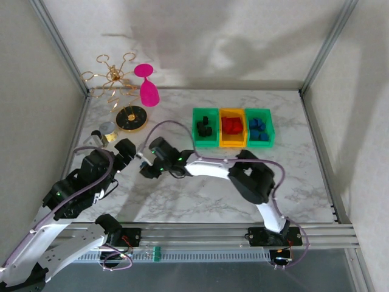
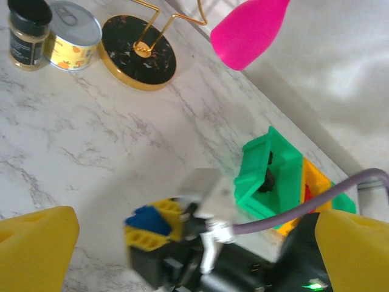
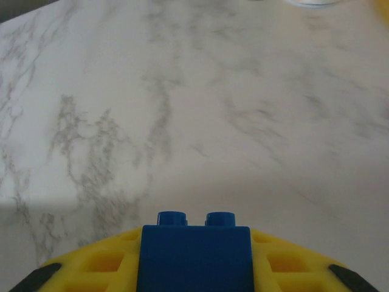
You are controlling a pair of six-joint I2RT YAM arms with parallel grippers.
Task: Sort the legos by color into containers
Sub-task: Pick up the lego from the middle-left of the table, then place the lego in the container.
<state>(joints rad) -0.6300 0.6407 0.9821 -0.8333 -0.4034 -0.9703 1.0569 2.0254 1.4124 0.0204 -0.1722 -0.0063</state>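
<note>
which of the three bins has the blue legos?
The green bin at the right end of the row: it holds blue legos. The other green bin, at the left end, holds black legos; the orange-yellow middle bin holds red legos.

Top camera looks steeply down over the marble table (image 1: 200,198) from its near edge. The right wrist camera sits low and close, the left one higher, both showing the blue brick (image 3: 194,258).

Three bins are counted: one green bin (image 1: 196,128), one orange-yellow bin (image 1: 233,112) and a second green bin (image 1: 271,129). The black, red and blue bricks (image 1: 231,126) inside are too clustered to tally. Elsewhere: one blue brick (image 3: 194,258), one pink glass (image 1: 148,85), one gold stand (image 1: 131,118), one can (image 2: 73,33), one jar (image 2: 27,30).
</note>
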